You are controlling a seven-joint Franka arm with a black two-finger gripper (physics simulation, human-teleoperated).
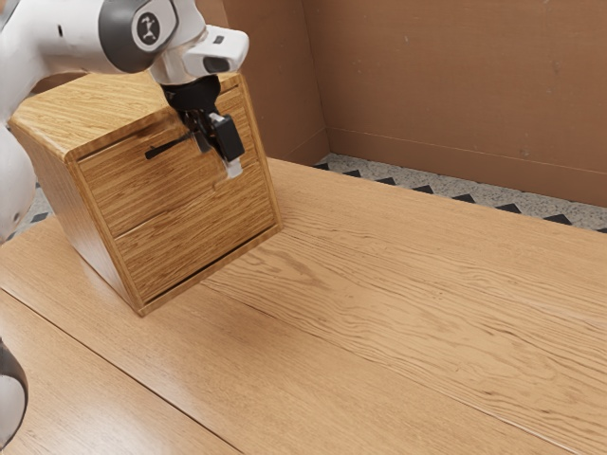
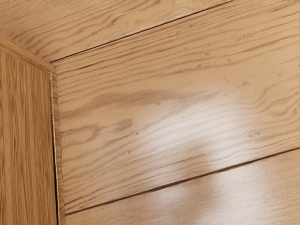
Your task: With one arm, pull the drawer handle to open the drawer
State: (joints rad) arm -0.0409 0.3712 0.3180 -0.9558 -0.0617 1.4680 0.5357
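Wooden cabinet on the desk, its top drawer flush with the frame. The black handle runs into the hand, which hides its right end in the exterior view; whether the hand grasps it cannot be told. The white emblem on the arm is unreadable. The arm is cut off at the exterior view's left edge.
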